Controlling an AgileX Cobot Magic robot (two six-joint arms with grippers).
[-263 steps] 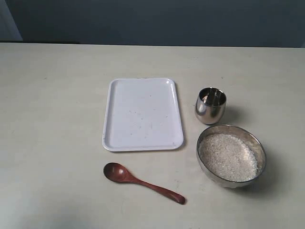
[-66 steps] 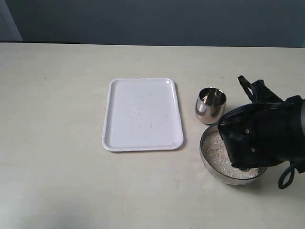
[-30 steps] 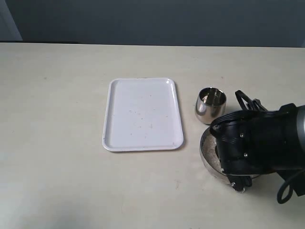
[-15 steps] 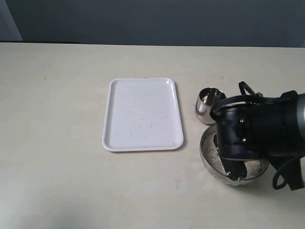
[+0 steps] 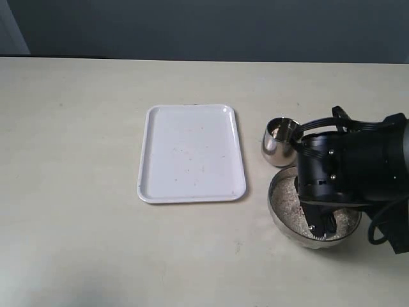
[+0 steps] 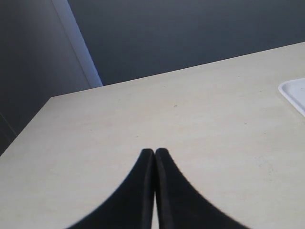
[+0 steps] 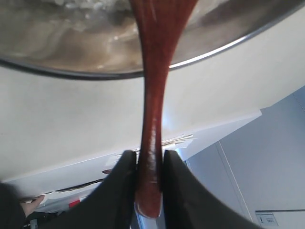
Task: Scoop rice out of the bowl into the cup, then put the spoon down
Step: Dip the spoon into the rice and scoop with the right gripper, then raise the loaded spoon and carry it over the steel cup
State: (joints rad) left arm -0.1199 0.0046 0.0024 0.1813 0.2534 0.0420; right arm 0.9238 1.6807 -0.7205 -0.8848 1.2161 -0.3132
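Clamped on the spoon (image 7: 153, 95) handle, the right end effector (image 7: 150, 164) has shifted across the bowl (image 5: 277, 219) near the tabletop (image 5: 77, 224)'s right edge, so scooping rice (image 5: 286, 201) is underway. The left end effector (image 6: 155, 157) has its tips together.

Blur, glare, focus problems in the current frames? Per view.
Right wrist view: bowl behind the spoon is soft, steel reflections smeared. Exterior view: even light, mildly soft; right arm blocks much of the bowl; cup shows mirror glare. Left wrist view: shut jaws are a black silhouette.
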